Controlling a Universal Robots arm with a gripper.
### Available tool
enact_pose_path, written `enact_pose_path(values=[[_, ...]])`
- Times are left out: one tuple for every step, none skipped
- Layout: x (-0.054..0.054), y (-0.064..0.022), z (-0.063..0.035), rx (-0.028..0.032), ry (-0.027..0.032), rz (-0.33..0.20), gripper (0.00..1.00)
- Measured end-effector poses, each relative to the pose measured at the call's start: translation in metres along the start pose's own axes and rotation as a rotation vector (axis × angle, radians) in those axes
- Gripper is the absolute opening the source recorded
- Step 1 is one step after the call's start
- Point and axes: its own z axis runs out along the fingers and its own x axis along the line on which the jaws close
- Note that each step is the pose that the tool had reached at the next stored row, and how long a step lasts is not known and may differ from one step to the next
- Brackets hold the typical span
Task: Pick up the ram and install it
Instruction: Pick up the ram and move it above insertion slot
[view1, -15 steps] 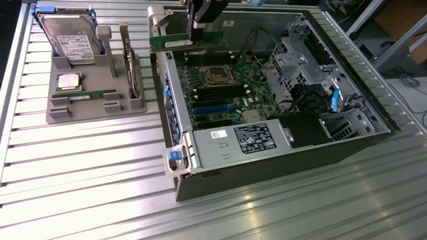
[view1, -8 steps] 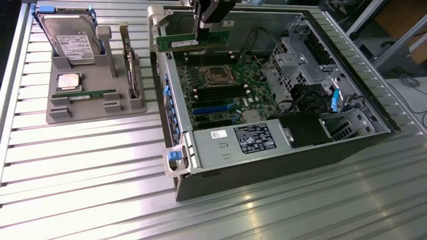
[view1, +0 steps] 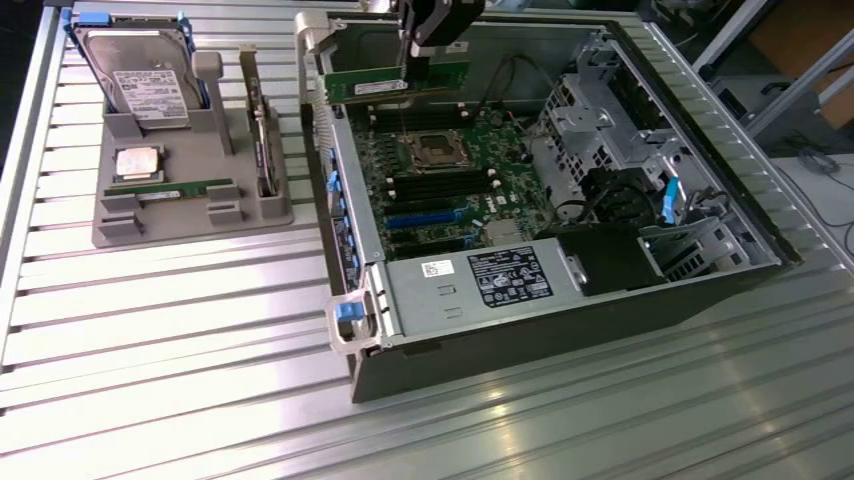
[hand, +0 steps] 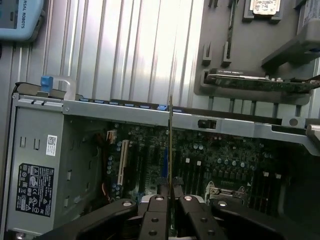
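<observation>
Closest to the wrist camera, the gripper is clamped shut on the ram, which juts straight out from between the jaws and shows edge-on as a thin line. Seen from the side, it hangs directly beneath the gripper over the open computer case, clear of the motherboard. Its long axis is level and, as far as I can judge, roughly parallel to the black memory slots below.

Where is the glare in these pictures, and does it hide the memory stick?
Exterior view: glare washes the ribbed table beside the computer case; the memory stick in the gripper is clear of it. Wrist view: a white streak lies on the table beyond the case; the stick, seen edge-on, is untouched.
</observation>
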Motion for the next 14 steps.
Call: enact_pose_path(values=[[0.000,-0.0013,0.0000,0.0000,0.0001,0.000,0.14],[0.000,-0.0025,-0.0001,-0.0001,0.0002,0.000,0.14],[0.000,-0.0036,-0.0001,-0.0001,0.0002,0.000,0.14],[0.001,-0.0048,-0.0002,-0.0001,0.0003,0.000,0.14],[0.001,-0.0061,-0.0002,-0.0001,0.0003,0.000,0.14],[0.001,-0.0073,-0.0002,0.0000,0.0003,0.000,0.14],[0.001,-0.0084,-0.0003,0.0000,0.0004,0.000,0.14],[0.002,-0.0123,-0.0004,-0.0001,0.0004,0.000,0.14],[0.002,-0.0150,-0.0005,-0.0001,0.0004,0.000,0.14],[0.002,-0.0177,-0.0006,0.0000,0.0004,0.000,0.14],[0.002,-0.0190,-0.0006,-0.0001,0.0005,0.000,0.14],[0.002,-0.0197,-0.0006,-0.0001,0.0004,0.000,0.14],[0.003,-0.0210,-0.0007,-0.0001,0.0005,0.000,0.14],[0.003,-0.0232,-0.0008,-0.0001,0.0003,0.000,0.14]])
